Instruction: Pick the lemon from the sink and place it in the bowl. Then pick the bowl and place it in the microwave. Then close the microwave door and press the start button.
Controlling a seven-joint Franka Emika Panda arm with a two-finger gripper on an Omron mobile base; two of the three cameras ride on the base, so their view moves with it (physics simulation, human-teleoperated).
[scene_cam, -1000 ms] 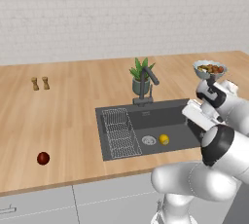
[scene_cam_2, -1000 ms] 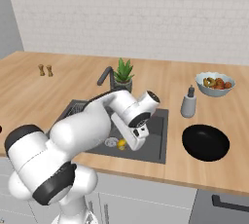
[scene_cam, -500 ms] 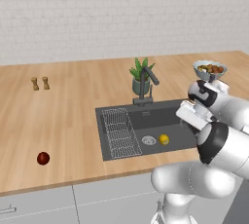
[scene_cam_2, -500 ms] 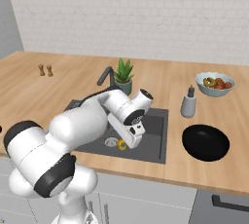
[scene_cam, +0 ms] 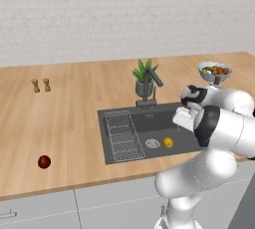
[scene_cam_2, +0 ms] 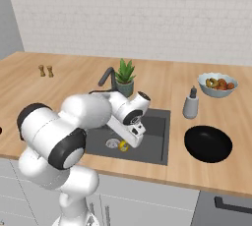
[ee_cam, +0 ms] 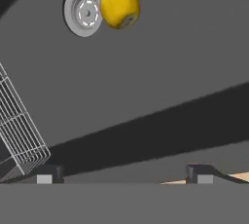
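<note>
1. You are working on the first step: the lemon [ee_cam: 119, 4] is lying on the sink [scene_cam: 149, 122] floor, just beside the drain [ee_cam: 83, 9].
2. The gripper [ee_cam: 124, 173] is hovering above it, fingers spread wide, holding nothing.
3. The black bowl [scene_cam_2: 207, 144] is sitting empty on the counter; the microwave steps are all waiting.

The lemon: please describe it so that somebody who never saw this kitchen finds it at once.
Find the dark grey sink sunk in the wooden counter. On its floor, beside the round silver drain, lies the lemon. It is the one small bright yellow thing in the basin.
</note>
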